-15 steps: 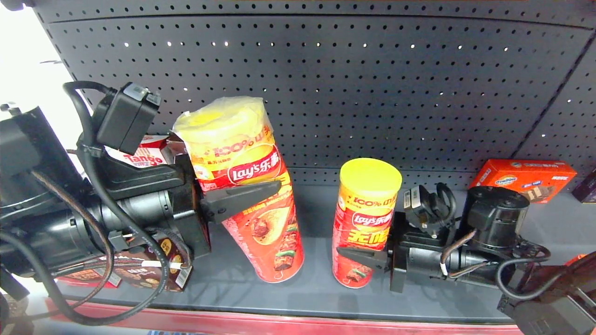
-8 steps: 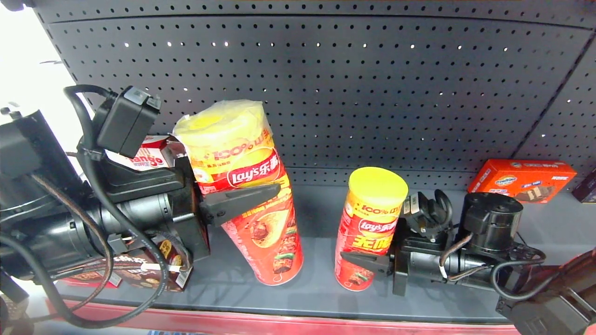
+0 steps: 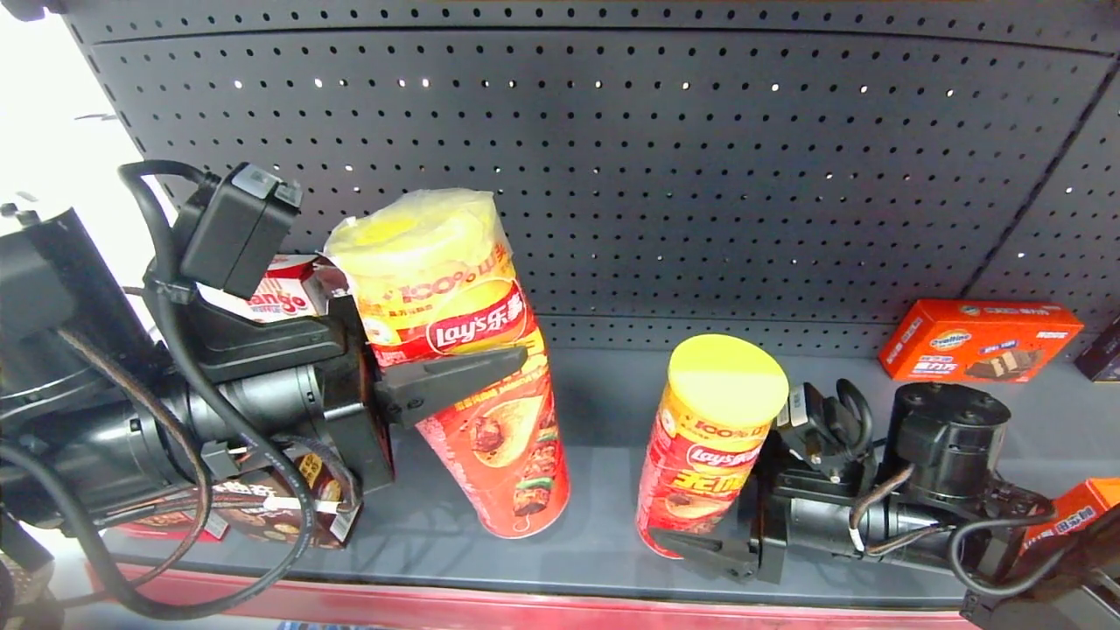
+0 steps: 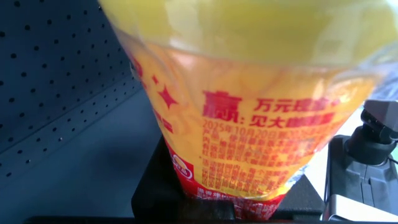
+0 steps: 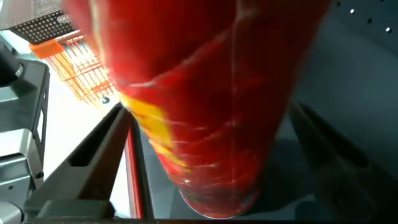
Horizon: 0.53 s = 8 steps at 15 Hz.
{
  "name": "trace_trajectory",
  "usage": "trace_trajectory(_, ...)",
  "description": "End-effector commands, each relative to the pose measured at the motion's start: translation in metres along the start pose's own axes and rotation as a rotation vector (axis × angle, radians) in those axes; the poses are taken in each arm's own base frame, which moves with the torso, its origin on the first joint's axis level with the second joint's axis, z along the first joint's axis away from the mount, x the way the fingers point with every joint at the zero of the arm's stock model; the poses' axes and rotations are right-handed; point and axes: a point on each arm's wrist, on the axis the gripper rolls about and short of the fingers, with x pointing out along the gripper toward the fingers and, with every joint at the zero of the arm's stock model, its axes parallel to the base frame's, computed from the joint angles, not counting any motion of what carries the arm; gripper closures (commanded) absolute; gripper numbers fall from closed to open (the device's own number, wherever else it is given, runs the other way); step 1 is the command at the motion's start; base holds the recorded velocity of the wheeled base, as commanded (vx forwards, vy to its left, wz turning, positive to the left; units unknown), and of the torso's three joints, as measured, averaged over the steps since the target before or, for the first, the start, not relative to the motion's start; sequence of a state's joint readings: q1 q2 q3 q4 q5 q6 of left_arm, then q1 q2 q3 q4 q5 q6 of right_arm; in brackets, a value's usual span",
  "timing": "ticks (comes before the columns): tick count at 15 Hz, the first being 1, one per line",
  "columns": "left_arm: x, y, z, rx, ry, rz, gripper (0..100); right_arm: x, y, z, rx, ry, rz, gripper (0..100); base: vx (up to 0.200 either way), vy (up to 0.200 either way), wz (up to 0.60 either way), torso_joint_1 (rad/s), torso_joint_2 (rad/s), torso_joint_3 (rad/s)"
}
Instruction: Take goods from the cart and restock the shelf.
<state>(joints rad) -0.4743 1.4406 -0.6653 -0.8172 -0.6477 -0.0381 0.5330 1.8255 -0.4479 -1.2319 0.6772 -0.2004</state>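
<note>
**One of two chip cans gripped over a part-stocked shelf**

The shelf (image 3: 595, 411) has a dark pegboard back (image 3: 612, 175) and a red front strip (image 3: 437, 604). The left tool (image 3: 490, 346) pinches the large chip canister (image 3: 437, 262), which is wrapped in clear film. The canister is tilted with its top toward the left and its base on the shelf's middle. A white-and-red wafer box (image 3: 280, 297) lies behind that arm and a brown biscuit box (image 3: 297, 507) beneath it.

The right tool (image 3: 700, 499) is open around the small chip can (image 3: 713, 437) low on its body. The can stands near the front edge, tilted with its top toward the right, apart from the canister. An orange box (image 3: 976, 337) lies at the back right, and another orange carton (image 3: 1072, 512) is by the right arm.

Both cans have yellow lids and red-and-yellow labels with a white script logo, yellow characters and pictured grilled skewers
</note>
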Motion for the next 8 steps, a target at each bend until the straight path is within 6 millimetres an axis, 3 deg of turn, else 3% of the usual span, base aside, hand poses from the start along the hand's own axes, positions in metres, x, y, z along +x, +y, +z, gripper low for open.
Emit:
trace_trajectory(1, 0.000, 0.000, 0.000, -0.001, 0.002, 0.001, 100, -0.005, 0.002, 0.007, -0.016, -0.019, -0.005, 0, 0.000, 0.000, 0.00, 0.000, 0.00, 0.000)
trace_trajectory(8, -0.003, -0.002, -0.004, -0.010, 0.013, 0.001, 100, -0.048, 0.003, 0.019, -0.038, -0.040, -0.109, 0, 0.000, 0.000, 0.00, 0.000, 0.00, 0.000)
